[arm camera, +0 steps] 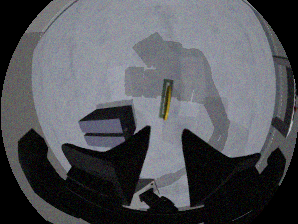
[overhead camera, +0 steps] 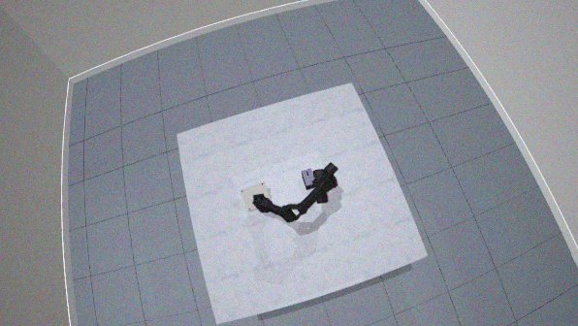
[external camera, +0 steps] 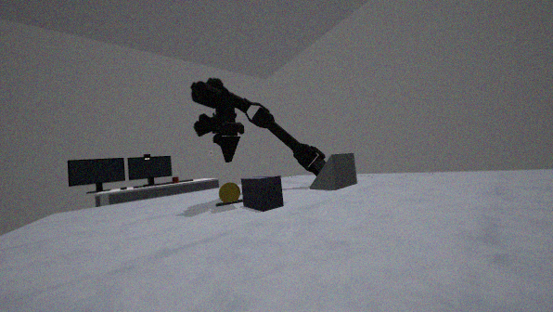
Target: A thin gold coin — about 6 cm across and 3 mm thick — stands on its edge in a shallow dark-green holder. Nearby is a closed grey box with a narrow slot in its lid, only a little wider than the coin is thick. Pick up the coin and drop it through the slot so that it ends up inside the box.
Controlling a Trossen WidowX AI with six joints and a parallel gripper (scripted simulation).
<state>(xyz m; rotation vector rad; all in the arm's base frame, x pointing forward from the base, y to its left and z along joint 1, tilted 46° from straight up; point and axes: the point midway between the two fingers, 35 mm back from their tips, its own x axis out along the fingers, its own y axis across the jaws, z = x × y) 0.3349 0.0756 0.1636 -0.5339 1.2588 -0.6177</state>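
Observation:
The gold coin [external camera: 229, 192] [arm camera: 166, 99] stands on its edge in the dark-green holder [external camera: 224, 203], just left of the closed grey box [external camera: 262, 192] [overhead camera: 307, 178] [arm camera: 107, 129]. In the wrist view the coin shows edge-on, as a thin strip beyond my fingers. My gripper [external camera: 227, 158] [arm camera: 166, 131] [overhead camera: 323, 185] points straight down, well above the coin and clear of it. Its fingers stand partly apart with nothing between them. In the overhead view the arm hides the coin and the holder. The slot in the box's lid shows as a dark line in the wrist view.
The arm's grey wedge-shaped base [external camera: 336, 172] stands behind and to the right of the box. A long desk with two dark monitors [external camera: 121, 169] is far off at the back left. The white table top [overhead camera: 291, 131] sits on a grey tiled floor.

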